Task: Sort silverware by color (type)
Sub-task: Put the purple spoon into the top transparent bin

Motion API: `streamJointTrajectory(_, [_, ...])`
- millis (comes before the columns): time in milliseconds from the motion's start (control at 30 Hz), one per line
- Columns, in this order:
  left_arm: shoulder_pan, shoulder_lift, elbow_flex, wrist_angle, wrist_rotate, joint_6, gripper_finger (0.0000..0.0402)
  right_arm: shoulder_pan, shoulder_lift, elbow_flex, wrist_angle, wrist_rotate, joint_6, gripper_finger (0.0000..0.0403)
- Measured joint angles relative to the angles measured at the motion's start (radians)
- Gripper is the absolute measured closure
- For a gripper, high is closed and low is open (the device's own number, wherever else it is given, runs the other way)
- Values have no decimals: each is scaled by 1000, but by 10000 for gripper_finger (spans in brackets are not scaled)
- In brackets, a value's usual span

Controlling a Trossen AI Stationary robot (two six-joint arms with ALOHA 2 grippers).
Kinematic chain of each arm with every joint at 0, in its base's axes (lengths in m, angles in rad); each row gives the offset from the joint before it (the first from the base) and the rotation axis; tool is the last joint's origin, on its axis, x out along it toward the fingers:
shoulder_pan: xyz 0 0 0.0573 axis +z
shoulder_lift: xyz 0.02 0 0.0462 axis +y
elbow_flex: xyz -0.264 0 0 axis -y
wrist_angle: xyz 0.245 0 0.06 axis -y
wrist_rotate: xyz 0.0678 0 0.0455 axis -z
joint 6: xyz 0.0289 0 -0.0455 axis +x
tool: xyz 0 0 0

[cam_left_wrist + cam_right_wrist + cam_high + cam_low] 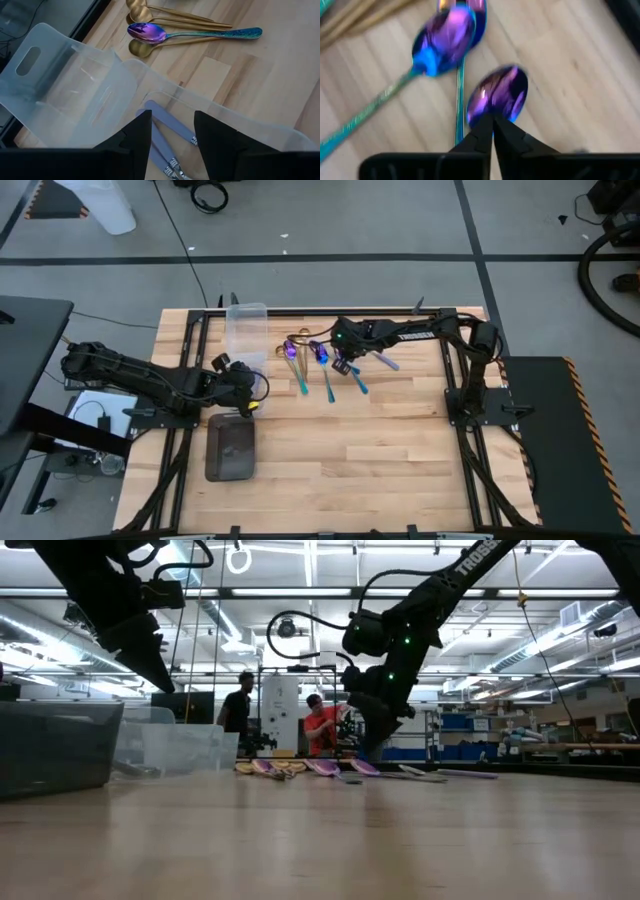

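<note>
R fingers (492, 131) barely open above a purple spoon (500, 92), low over table (400, 450); L fingers (172, 131) parted, nothing held, above clear bin (75, 90).

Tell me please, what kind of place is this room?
Probably a robotics lab or workshop. The low view shows shelving and people at equipment behind the wooden table; taped lines cross the grey floor around it.
</note>
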Motion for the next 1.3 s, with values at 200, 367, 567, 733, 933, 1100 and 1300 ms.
streamJointTrajectory(200, [0, 0, 0, 2, 19, -3, 244, -79, 13, 0, 81, -151, -62, 300])
streamJointTrajectory(367, [0, 0, 0, 2, 26, -1, 244, -145, 5, 0, 89, -263, -135, 251])
streamJointTrajectory(567, [0, 0, 0, 9, 26, 16, 244, -214, 45, 0, 85, -371, -148, 243])
streamJointTrajectory(733, [0, 0, 0, 10, 26, 15, 244, -219, 78, 0, 83, -381, -125, 257])
streamJointTrajectory(933, [0, 0, 0, 10, 27, 16, 244, -192, 78, 0, 91, -387, -127, 310])
streamJointTrajectory(1100, [0, 0, 0, 10, 35, 15, 244, -174, 77, 0, 99, -386, -114, 360])
streamJointTrajectory(1300, [0, 0, 0, 10, 81, 16, 244, -173, 71, 2, 111, -388, -99, 395])
